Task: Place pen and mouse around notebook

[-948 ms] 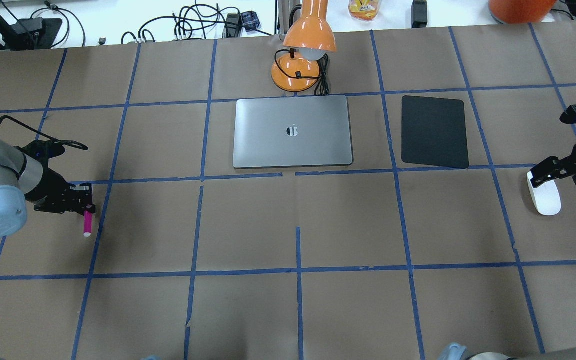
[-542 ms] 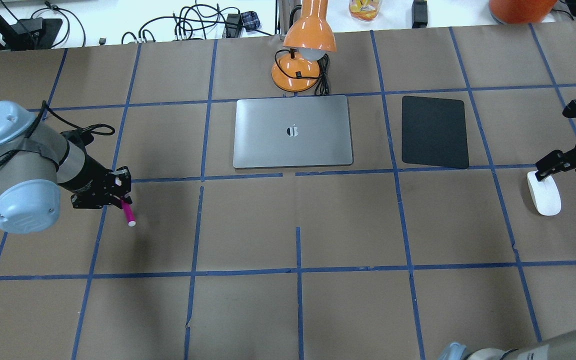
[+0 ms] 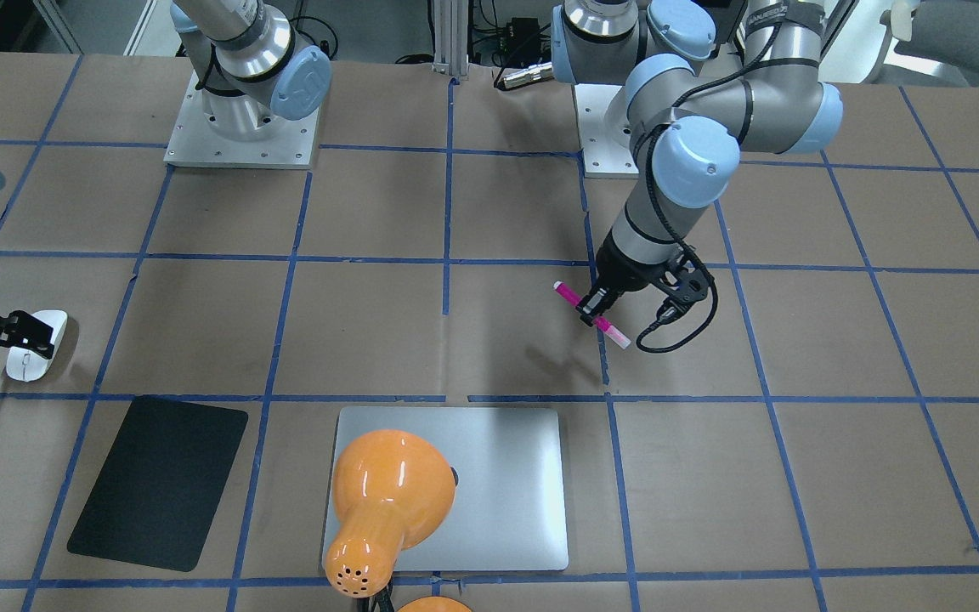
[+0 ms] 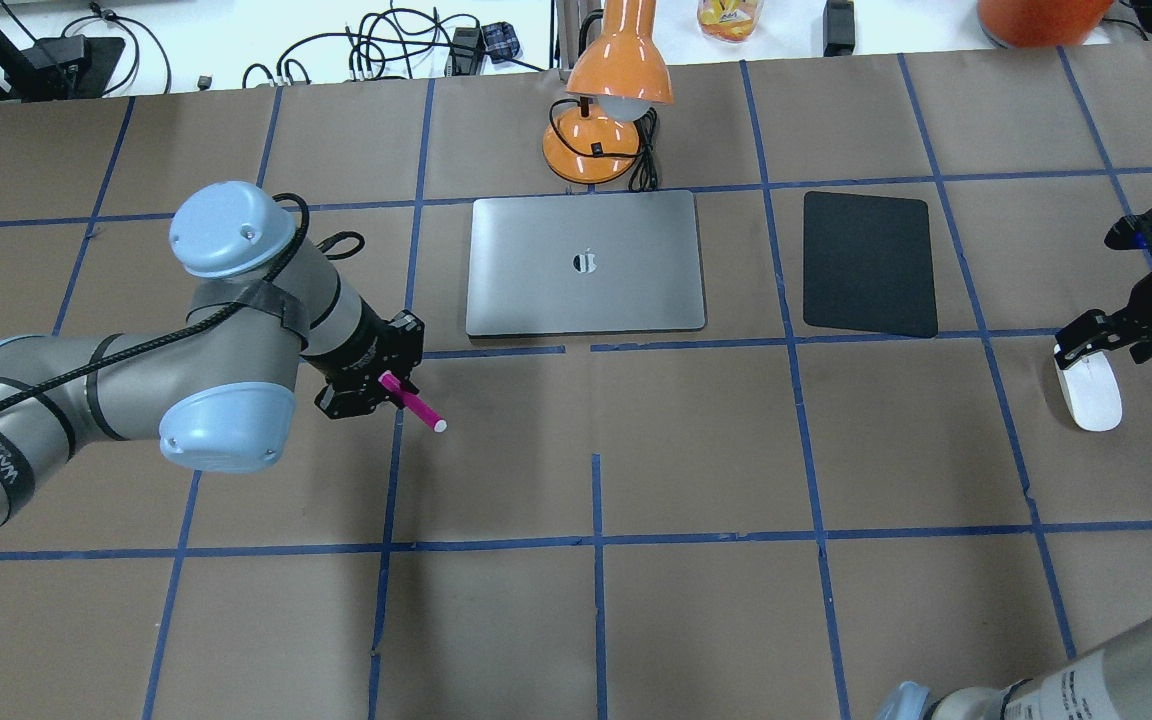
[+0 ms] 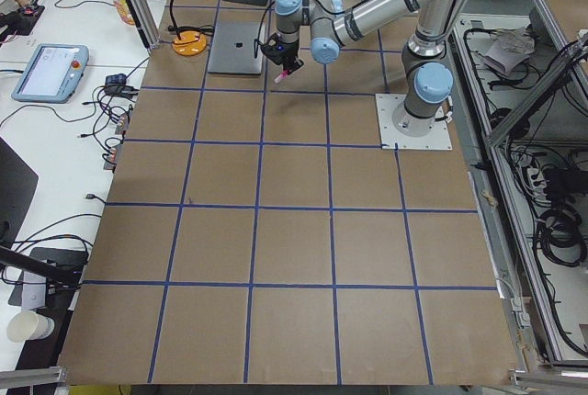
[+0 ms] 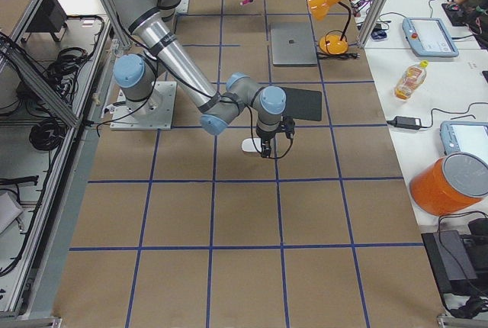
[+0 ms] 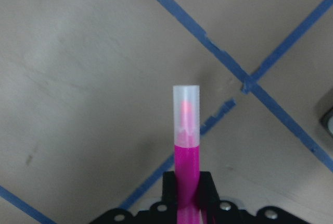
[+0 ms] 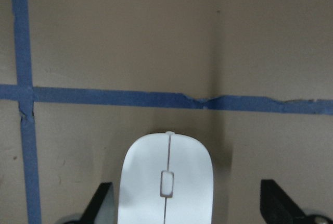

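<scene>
The pink pen (image 4: 416,409) hangs above the table with my left gripper (image 4: 388,383) shut on its barrel, capped end pointing back and to the left. The left wrist view shows the pen (image 7: 186,146) sticking out between the closed jaws. It is just off the front-left corner of the silver notebook (image 4: 586,290). At the far right the white mouse (image 4: 1091,398) lies on the table. My right gripper (image 4: 1086,348) hovers open over its far end. In the right wrist view one of the fingers (image 8: 101,206) stands on each side of the mouse (image 8: 164,185), apart from it.
An orange desk lamp (image 4: 606,110) stands just behind the notebook, its cord beside the base. A thin black mat (image 4: 869,263) lies flat to the right of the notebook, between it and the mouse. Blue tape lines grid the brown table.
My left arm has swung right with the pen, from the table's left edge to near the notebook's front-left corner. The right gripper stayed over the mouse, shifting only slightly.
</scene>
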### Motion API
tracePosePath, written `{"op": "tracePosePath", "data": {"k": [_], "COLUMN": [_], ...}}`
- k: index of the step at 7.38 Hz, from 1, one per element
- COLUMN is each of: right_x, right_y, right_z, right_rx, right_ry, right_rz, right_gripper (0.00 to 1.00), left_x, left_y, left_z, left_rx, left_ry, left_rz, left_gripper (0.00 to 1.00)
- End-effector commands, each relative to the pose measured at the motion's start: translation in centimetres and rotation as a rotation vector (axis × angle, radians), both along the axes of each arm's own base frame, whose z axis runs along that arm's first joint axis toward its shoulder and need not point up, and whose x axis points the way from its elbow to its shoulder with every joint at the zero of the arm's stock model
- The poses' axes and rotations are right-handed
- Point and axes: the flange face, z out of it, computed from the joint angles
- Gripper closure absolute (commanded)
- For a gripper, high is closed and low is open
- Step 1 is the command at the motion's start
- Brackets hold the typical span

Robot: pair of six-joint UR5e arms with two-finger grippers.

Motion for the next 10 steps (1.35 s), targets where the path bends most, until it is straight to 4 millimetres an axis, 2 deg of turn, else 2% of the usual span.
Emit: {"op": "tracePosePath", "data": {"k": [1,3,5,7,9,10], "right_x": [0.7,0.7,0.7,1.3,1.1,1.1], "right_y": [0.2,0.2,0.6,1.4,1.2,1.1], "right_z": [-0.7,-0.7,-0.9,-1.5,-1.5,-1.3], "right_rx": [0.018,0.028,0.048,0.064,0.054,0.050], "right_ry": [-0.010,-0.007,0.007,-0.001,0.006,0.008], "right_rz": [-0.001,-0.042,-0.042,-0.097,-0.100,-0.101], "right_gripper": [0.00,0.00,0.00,0.01,0.08,0.16], "left_x": [-5.7,-12.0,-15.4,-16.7,-16.8,-16.8], "left_y": [1.1,1.7,0.6,-0.8,-1.0,-1.1], "left_z": [-1.0,-2.8,-4.7,-5.3,-6.6,-7.2], "left_rx": [0.041,0.037,0.069,0.080,0.099,0.104], "left_ry": [0.001,0.057,0.035,0.036,0.026,0.023], "left_rz": [0.214,0.384,0.516,0.524,0.529,0.528], "left_gripper": [1.00,1.00,1.00,1.00,1.00,1.00]}}
